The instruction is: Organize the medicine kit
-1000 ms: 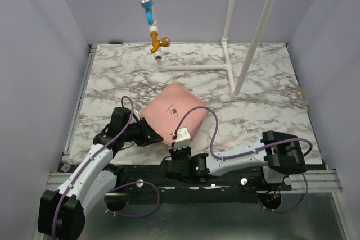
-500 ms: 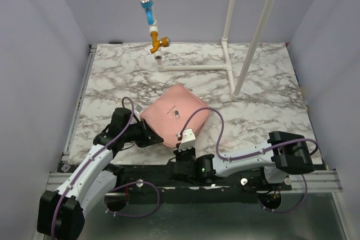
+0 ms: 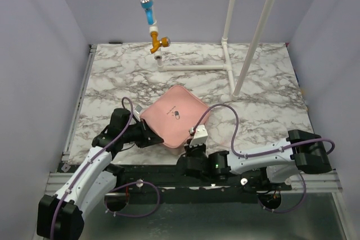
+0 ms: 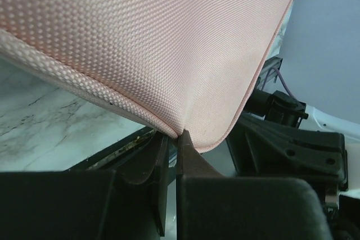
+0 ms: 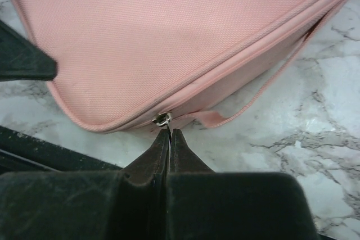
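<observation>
The left gripper (image 4: pixel 175 139) is clamping almost fully closed on the medicine kit (image 4: pixel 140 43), its fingertips drawing the pink fabric at the seam into a small peak. The right gripper (image 5: pixel 170 134) is squeezing shut on the zipper pull (image 5: pixel 163 119), with a thin sliver of the tab showing between its tips, just beside a pink strap loop (image 5: pixel 216 119). The left gripper is gripping the kit's near-left side and the right is gripping its near corner. The kit is lying closed with its pill logo (image 3: pixel 175 113) facing up. It is sitting corner-on like a diamond, close to the near edge of the marble bench (image 3: pixel 270 99), a little left of the middle. A white pipe frame (image 3: pixel 228 66) is standing toward the far edge.
</observation>
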You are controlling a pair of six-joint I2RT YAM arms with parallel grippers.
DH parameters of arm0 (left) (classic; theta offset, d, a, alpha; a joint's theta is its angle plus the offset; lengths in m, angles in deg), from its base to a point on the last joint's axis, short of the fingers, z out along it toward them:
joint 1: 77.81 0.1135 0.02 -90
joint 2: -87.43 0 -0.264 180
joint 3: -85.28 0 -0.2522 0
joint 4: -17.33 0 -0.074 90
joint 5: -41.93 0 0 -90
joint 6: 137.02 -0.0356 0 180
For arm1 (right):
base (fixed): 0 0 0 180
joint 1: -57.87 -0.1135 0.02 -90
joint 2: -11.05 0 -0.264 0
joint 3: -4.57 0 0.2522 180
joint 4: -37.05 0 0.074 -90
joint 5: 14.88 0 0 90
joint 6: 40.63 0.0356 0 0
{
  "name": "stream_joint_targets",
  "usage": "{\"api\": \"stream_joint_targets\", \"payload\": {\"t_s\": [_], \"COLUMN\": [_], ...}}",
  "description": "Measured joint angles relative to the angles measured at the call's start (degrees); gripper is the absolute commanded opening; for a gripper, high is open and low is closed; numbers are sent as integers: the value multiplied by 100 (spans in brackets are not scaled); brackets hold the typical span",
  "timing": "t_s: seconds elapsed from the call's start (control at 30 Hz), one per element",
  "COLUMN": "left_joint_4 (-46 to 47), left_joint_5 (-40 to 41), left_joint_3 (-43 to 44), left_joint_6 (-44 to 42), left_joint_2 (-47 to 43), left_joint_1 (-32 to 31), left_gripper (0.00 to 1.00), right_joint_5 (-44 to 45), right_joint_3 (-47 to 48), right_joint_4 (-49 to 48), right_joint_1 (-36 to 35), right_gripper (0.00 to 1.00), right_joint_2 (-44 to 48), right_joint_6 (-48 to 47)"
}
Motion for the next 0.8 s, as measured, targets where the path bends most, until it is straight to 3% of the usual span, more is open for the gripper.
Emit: {"api": "stream_joint_targets", "payload": {"t_s": [0.3, 0.8], "left_joint_4": [-304, -619], "left_joint_5": [7, 4], "left_joint_3": [-7, -98], "left_joint_6": [-116, -146], "left_joint_2": [-295, -750], "left_joint_1": [20, 55], "left_gripper": [0, 0], "right_joint_5": [-28, -1058], "right_joint_3": [-487, -1038], "right_joint_4": [-317, -1567], "right_joint_1": [761, 3060], "right_gripper": [1, 1], "right_joint_2": [426, 796], "right_joint_6": [-828, -2664]}}
